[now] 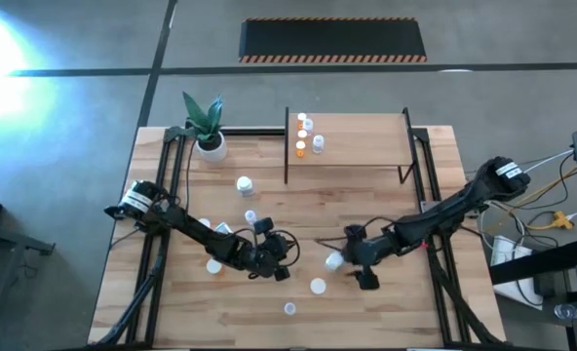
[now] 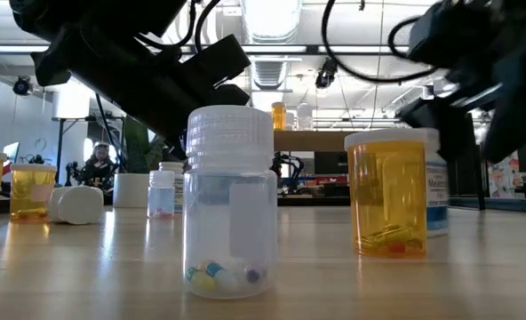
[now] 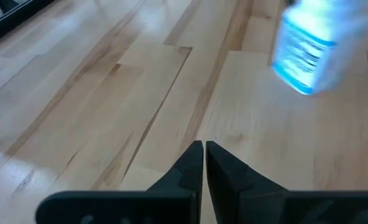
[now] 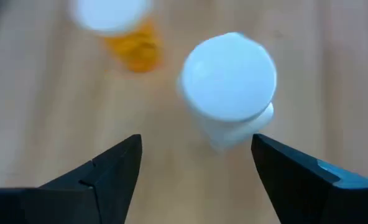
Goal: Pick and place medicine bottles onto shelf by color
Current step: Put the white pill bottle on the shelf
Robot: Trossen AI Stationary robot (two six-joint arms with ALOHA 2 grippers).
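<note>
My right gripper [image 4: 196, 155] is open, low over the table near its middle [image 1: 345, 255]. Its fingers stand on either side of a white bottle with a white cap [image 4: 230, 81], short of it and not touching. The bottle stands upright on the table [image 1: 333, 260]. An orange bottle [image 4: 129, 38] stands beyond it [image 1: 318, 286]. My left gripper [image 3: 204, 152] is shut and empty, just above the wood [image 1: 287, 257], facing the same white bottle with a blue label [image 3: 314, 50]. The shelf [image 1: 366, 146] at the far side holds several small bottles [image 1: 308, 136] at its left end.
Other bottles stand loose on the table: a clear one near the front edge [image 1: 289, 308] [image 2: 230, 204], white-capped ones at the left [image 1: 213, 265] [image 1: 244, 183] [image 1: 250, 216]. A white plant pot [image 1: 211, 144] stands at the far left. Black frame rails run along both table sides.
</note>
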